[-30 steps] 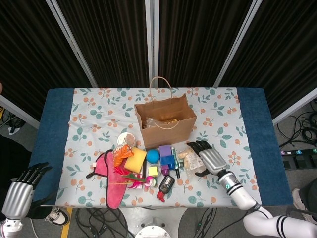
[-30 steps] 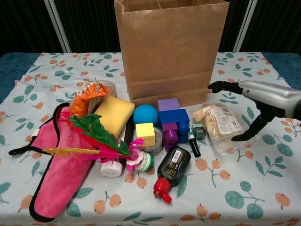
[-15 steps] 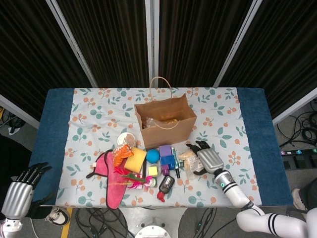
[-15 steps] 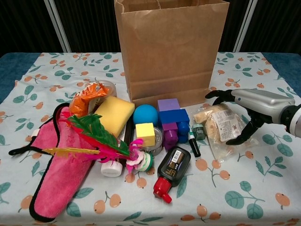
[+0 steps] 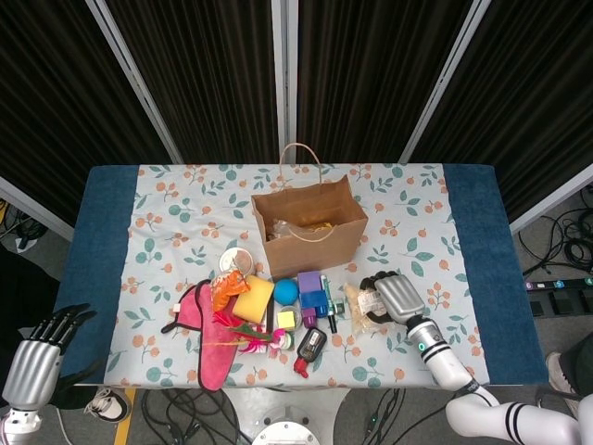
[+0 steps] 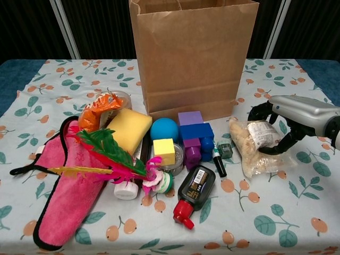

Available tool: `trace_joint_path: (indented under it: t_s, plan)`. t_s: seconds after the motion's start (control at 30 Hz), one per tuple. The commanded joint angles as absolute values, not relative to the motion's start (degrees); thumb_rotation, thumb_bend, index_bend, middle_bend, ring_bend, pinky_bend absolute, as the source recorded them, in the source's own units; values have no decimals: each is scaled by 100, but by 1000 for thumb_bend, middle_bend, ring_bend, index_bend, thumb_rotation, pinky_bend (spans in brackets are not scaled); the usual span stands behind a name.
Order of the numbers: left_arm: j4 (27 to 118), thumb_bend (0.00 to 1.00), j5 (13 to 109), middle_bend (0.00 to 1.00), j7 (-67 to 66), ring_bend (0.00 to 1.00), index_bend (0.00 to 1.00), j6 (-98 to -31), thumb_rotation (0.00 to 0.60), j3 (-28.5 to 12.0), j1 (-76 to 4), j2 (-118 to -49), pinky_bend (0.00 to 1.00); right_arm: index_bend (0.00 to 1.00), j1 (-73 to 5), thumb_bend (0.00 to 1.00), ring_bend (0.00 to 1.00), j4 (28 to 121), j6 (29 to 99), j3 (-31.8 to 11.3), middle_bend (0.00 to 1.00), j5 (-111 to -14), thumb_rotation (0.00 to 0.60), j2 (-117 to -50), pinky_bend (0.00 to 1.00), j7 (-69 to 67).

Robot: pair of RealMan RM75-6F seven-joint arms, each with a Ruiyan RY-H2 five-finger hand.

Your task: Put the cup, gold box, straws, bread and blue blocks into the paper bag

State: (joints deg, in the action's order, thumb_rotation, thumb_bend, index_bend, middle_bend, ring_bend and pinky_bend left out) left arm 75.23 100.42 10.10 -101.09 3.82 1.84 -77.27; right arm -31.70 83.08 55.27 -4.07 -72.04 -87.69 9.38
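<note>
the left hand hangs off the table's near left corner, far from the paper bag, fingers apart and holding nothing. right of the bag's front, the right hand has now closed its fingers around the bread, so lifting it into the bag seems next.

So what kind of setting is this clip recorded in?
Probably a robot lab or data-collection booth: a table with a floral cloth, black curtains on metal frame posts behind, and cables trailing on the floor.
</note>
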Motion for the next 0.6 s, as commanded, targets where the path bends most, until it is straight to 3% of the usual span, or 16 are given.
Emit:
trace_joint_path:
  t_s: [0.03, 0.3, 0.6]
  plan:
    - [7527, 172, 10044, 313, 1008, 214, 294, -10108, 600, 382, 183, -7728, 261, 477, -3093, 212, 305, 8521, 5715, -419, 469, -7366, 600, -8550, 332, 842]
    - [7548, 172, 10028, 313, 1018, 215, 294, -10098, 600, 379, 184, -7725, 261, 501, -2826, 223, 322, 9676, 6530, -593, 487, -7926, 600, -7381, 351, 667]
    - [7590, 173, 10063, 313, 978, 215, 294, -10059, 600, 408, 169, -7718, 261, 503, -2506, 224, 324, 11261, 7583, -1254, 489, -8298, 600, -5598, 354, 576]
